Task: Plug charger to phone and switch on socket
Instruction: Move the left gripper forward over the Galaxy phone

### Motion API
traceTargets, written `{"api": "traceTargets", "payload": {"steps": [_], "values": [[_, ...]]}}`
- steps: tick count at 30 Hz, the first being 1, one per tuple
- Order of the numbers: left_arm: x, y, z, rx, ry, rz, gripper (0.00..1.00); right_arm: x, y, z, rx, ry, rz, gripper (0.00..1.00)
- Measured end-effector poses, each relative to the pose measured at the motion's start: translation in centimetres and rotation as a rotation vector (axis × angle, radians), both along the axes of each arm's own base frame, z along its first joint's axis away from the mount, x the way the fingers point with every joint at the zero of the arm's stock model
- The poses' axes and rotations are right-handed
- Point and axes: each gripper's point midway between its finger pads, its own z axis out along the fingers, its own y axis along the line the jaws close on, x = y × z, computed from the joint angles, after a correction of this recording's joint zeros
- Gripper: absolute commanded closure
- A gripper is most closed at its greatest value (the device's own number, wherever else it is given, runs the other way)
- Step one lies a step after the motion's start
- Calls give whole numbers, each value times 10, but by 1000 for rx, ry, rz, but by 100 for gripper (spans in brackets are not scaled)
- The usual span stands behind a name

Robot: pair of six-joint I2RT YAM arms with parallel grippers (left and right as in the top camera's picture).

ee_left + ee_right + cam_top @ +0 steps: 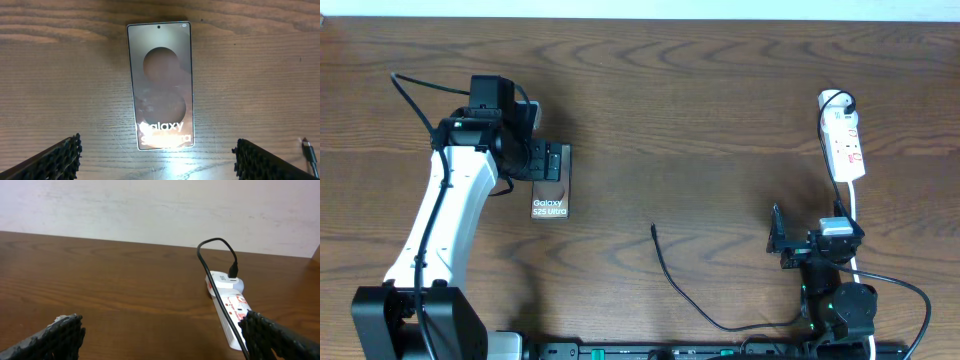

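I am reading white "Galaxy S25 Ultra" lettering glowing on the screen of the phone (551, 200); the red print on the socket (844, 148) is showing too small for reading.

The left arm (445, 215) stretches far forward, its left gripper (160, 160) pointing straight down with fingers (62, 156) spread wide, while the right arm (838, 295) sits folded near its base, right gripper (167, 337) level, likewise wide and empty.
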Motion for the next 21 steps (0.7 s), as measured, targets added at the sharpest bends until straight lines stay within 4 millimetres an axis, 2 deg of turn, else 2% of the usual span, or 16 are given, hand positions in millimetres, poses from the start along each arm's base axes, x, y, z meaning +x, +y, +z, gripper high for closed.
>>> {"api": "traceTargets", "payload": {"steps": [11, 21], "values": [[0, 0, -2, -10, 8, 33, 4, 0, 0, 0, 0, 0, 0, 1], [-1, 0, -33, -7, 105, 37, 4, 0, 0, 0, 0, 0, 0, 1]]}}
